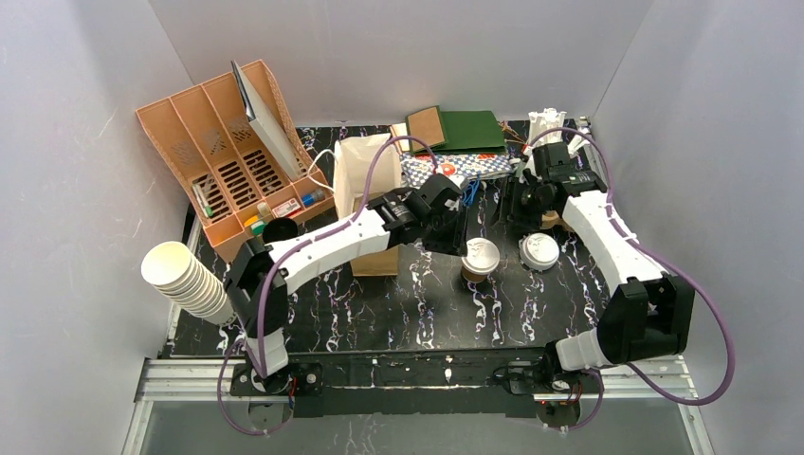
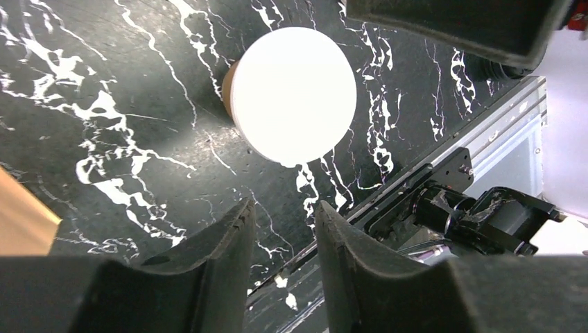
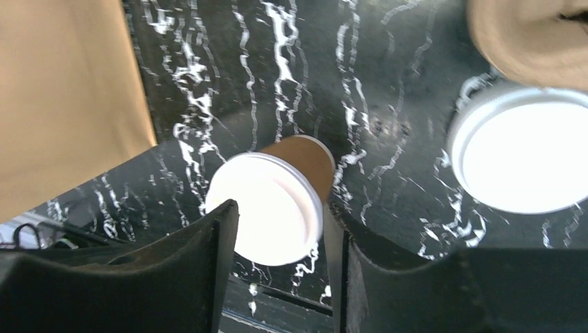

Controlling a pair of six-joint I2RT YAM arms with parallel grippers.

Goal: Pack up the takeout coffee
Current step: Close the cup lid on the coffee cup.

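No text, brand or number can be read anywhere. Labels on the small items (image 1: 284, 207) in the orange organizer (image 1: 194, 128), far left, are too small.

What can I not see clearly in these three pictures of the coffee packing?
1. Right wrist view: tan object, top right, blurred and cut by the edge.
2. Left wrist view: cup lid, washed out by glare, no detail.
3. All views: contents of the lidded cup, covered by that lid.
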